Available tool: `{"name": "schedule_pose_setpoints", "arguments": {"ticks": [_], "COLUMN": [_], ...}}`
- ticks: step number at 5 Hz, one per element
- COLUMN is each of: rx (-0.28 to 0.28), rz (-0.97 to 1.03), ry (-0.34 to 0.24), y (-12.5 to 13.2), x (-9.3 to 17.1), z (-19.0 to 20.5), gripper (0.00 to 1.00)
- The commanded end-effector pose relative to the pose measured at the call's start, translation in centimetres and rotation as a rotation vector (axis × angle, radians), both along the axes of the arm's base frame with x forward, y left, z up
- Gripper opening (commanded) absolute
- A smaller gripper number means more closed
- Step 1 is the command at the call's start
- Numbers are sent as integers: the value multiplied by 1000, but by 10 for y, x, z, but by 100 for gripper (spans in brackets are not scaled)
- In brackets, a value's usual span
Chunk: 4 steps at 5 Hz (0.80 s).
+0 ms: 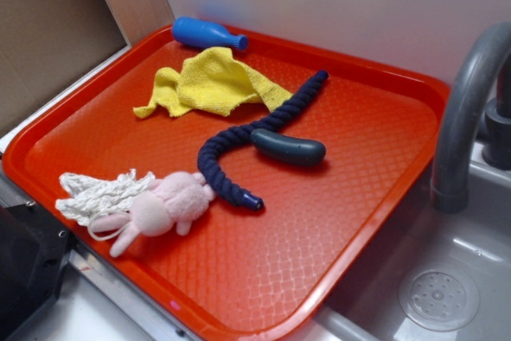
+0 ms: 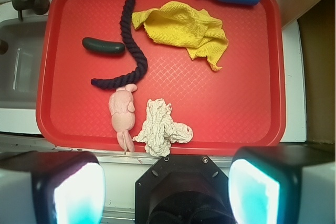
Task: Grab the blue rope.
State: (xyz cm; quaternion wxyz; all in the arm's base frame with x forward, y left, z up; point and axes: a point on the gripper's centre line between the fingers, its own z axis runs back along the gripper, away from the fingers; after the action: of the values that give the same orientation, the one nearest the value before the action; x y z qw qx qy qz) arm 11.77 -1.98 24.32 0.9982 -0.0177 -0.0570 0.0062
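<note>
The long, dark navy twisted rope (image 2: 134, 43) lay in a loose curve on the orange-red plastic tray (image 2: 247, 114), one end touching the pink plush toy (image 2: 122, 111), its middle just beside the smooth grey-blue capsule (image 2: 103, 46). The hand (image 2: 167, 195) hung high above the tray's near edge, fingers spread wide and holding nothing, probably so the whole layout stayed visible before a descent.

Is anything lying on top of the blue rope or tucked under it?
Nothing lies on the blue rope. The grey capsule sits beside its bend and the pink plush toy meets it near one end. Only the red tray shows beneath; directly underneath is hidden.
</note>
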Motion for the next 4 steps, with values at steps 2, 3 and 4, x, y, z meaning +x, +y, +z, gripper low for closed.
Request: {"name": "schedule_pose_setpoints", "arguments": {"ticks": [2,3,4], "rx": [-11,-45,-3], "rz": [182,329,496], "ry": [-10,-7,-28], "y": [-10,-12,-17], "x": [17,35,56], "z": [-17,-32,-58], "gripper": [100,100,100]}}
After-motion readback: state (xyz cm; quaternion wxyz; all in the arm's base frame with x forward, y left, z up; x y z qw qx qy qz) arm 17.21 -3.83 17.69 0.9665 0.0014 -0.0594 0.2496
